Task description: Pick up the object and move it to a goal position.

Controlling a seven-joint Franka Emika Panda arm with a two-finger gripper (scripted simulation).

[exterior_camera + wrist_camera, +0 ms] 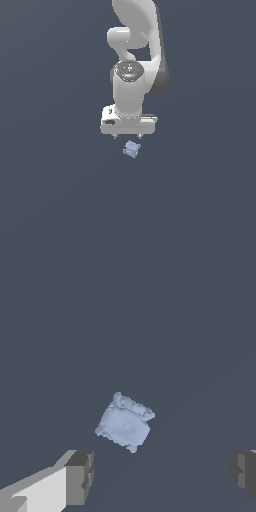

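Note:
The object [132, 149] is a small pale blue blocky lump with bumpy edges, lying on the flat dark grey surface. In the exterior view it sits just below my white gripper [128, 136], whose two short fingertips point down above it. In the wrist view the object [124, 423] lies ahead of the gap between the two grey fingers, apart from both. One finger pad [80, 477] and the other [243, 472] stand wide apart. The gripper [161, 475] is open and empty.
A plain dark grey surface [55, 190] fills both views. The white arm [131, 80] rises above the gripper in the exterior view. No other objects or edges show.

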